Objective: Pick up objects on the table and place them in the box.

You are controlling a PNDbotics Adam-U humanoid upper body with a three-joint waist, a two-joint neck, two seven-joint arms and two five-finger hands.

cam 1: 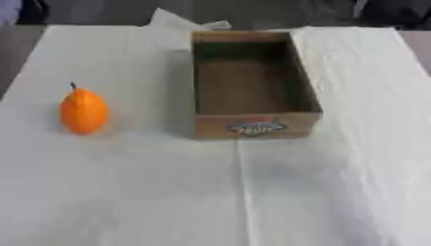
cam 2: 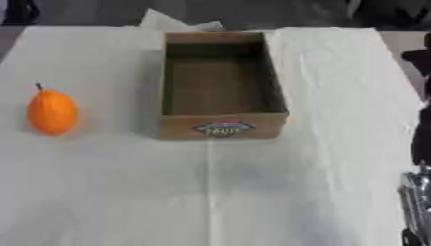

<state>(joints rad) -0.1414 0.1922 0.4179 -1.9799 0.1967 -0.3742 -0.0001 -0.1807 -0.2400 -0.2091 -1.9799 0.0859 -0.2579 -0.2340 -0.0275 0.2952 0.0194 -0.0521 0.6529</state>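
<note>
Left eye view: orange fruit [cam 1: 83,111] waits near the table's [cam 1: 126,192] left edge.
Box [cam 1: 252,126] sits mid-table; right arm [cam 2: 416,192] at right edge, hand's state — cannot tell.

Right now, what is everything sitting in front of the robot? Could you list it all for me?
Orange fruit: one, orange with a dark stem, upright on the table's left side, apart from the box.
Cardboard box: one, brown, open top, nothing visible inside, a label on its near wall, at the table's centre toward the far edge.
Table cloth: one, white, creased, covering the table.
Crumpled white material: one piece, behind the box's far left corner.
Robot's right arm: black and silver, at the right edge of the right eye view; its hand cannot be made out.
</note>
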